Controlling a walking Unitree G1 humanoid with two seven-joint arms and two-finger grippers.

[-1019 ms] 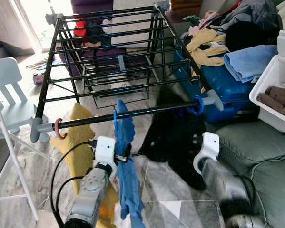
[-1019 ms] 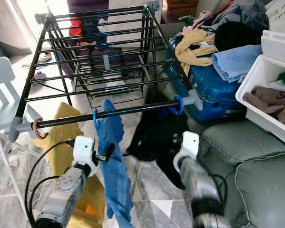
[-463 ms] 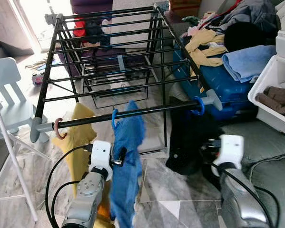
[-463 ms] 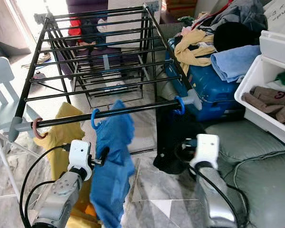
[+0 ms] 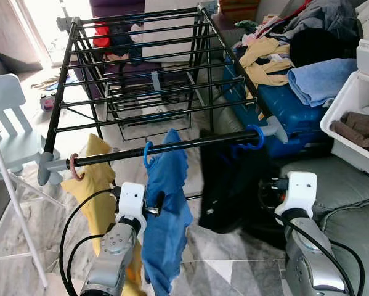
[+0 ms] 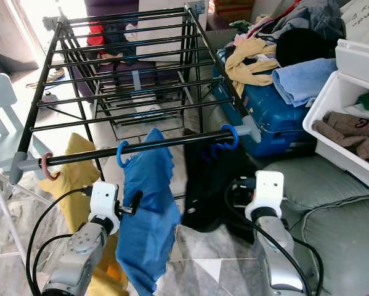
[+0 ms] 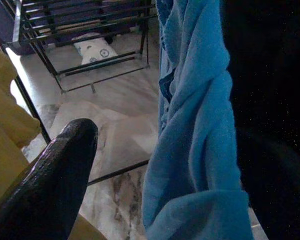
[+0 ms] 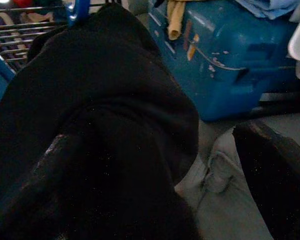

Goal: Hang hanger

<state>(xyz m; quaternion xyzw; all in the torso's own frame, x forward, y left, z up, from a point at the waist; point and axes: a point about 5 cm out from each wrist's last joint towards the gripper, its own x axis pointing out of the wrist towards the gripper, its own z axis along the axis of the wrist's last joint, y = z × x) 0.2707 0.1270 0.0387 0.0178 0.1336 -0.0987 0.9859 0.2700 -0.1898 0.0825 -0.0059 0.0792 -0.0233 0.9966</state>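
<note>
A black drying rack [image 5: 141, 80] has three hangers on its front bar [image 5: 172, 148]. A pink hook [image 5: 75, 168] carries a yellow garment [image 5: 98, 185]. A blue hook [image 5: 147, 154] carries a blue garment [image 5: 169, 209]. Another blue hook [image 5: 255, 137] near the bar's right end carries a black garment [image 5: 227, 185]. My left gripper [image 5: 154, 203] is open beside the blue garment, one finger [image 7: 49, 185] close to the cloth [image 7: 200, 125]. My right gripper [image 8: 157, 137] is open just short of the black garment [image 8: 104, 100], nothing held.
A blue suitcase [image 5: 295, 117] piled with clothes stands right of the rack. A white bin [image 5: 356, 117] holds more clothes. A grey sofa cushion [image 5: 344, 185] lies under my right arm. A pale blue chair [image 5: 12, 129] stands at the left. Marble floor [image 5: 221, 246] lies below.
My right gripper let go of the black garment and drew back to the right. That garment now hangs broad from the bar. The blue garment swung and settled; my left arm barely moved.
</note>
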